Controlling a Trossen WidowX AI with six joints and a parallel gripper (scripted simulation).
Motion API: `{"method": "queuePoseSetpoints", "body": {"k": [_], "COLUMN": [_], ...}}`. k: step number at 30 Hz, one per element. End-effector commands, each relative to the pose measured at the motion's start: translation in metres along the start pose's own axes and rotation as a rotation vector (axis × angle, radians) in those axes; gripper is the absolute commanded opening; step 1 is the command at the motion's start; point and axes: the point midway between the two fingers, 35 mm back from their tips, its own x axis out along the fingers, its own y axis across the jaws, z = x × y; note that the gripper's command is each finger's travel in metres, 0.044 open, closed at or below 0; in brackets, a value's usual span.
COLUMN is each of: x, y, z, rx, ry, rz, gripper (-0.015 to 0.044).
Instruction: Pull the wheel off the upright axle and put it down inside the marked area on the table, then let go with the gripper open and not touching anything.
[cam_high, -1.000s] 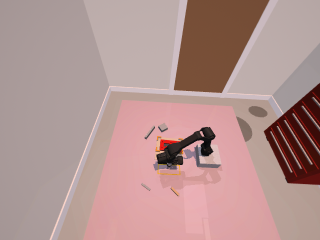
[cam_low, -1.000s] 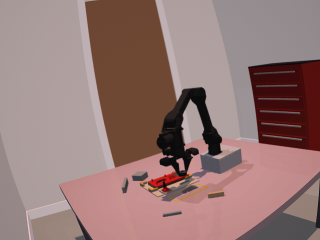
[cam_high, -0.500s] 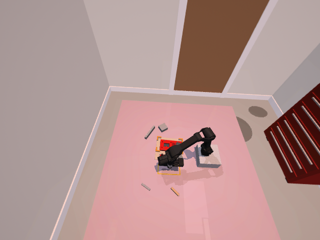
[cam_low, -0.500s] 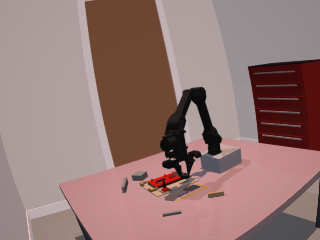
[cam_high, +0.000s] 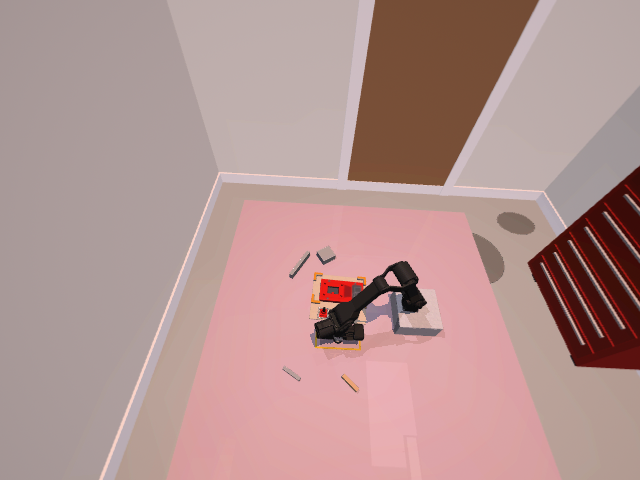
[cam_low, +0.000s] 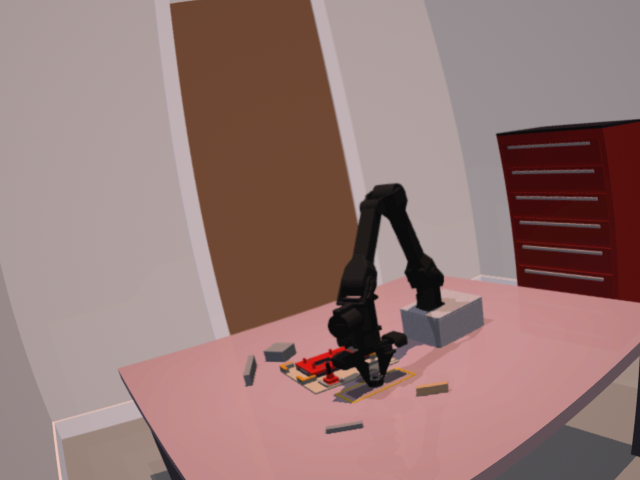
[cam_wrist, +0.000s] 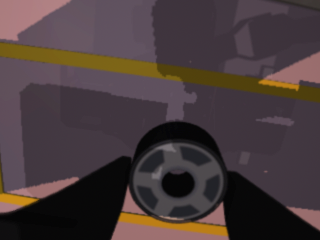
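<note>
The wheel (cam_wrist: 150, 175) (cam_low: 375, 377), a dark ring with a grey spoked face and a central hole, is held upright-facing between the fingertips. My gripper (cam_wrist: 177, 173) (cam_low: 375, 381) (cam_high: 338, 338) is shut on it, pointing down over the marked area. The marked area is a yellow rectangular outline (cam_high: 337, 348) (cam_low: 353, 400) (cam_wrist: 90, 59) on the table. The wheel is low over it, inside the outline in the wrist view; whether it touches the table is unclear. The upright axle (cam_high: 323, 312) (cam_low: 329, 376), a black peg on a red base, stands bare beside the area. The wheel's underside is hidden.
A red fixture (cam_high: 329, 296) (cam_low: 310, 366) lies on the tan board behind the axle. A grey block and a grey bar (cam_high: 299, 264) lie farther back. A small grey bar (cam_high: 291, 373) and an orange-tan bar (cam_high: 349, 383) (cam_low: 432, 389) lie in front.
</note>
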Motion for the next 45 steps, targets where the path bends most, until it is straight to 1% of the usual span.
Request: {"method": "queuePoseSetpoints", "body": {"k": [1,2,13,14,17,21,24,25,29,30,39,45], "x": [0.007,0.007,0.002,-0.002,-0.020,-0.054,-0.056,-0.052,-0.067,-0.071,-0.100,-0.101], "y": [-0.001,-0.001,-0.001,-0.001,0.000,-0.001,-0.001,0.000,-0.018,-0.024,-0.077,-0.081], "z": [0.001,0.001,0.001,0.000,0.000,0.000,0.000,-0.001,0.007,0.010,0.033,0.035], "rx": [0.004,0.004,0.000,0.001,0.002,0.004,0.004,0.001,0.002,0.002,0.004,0.004], "ry": [-0.004,-0.004,-0.002,-0.002,-0.003,-0.004,-0.004,0.002,0.000,-0.001,-0.007,-0.007], "rz": [-0.001,-0.001,-0.004,-0.004,-0.003,-0.001,-0.001,0.005,0.002,0.001,-0.007,-0.007], "gripper": [0.0000,0.0000,0.0289,0.0300,0.0300,0.0300,0.0300,0.0326,0.0431,0.0440,0.0440,0.0440]}}
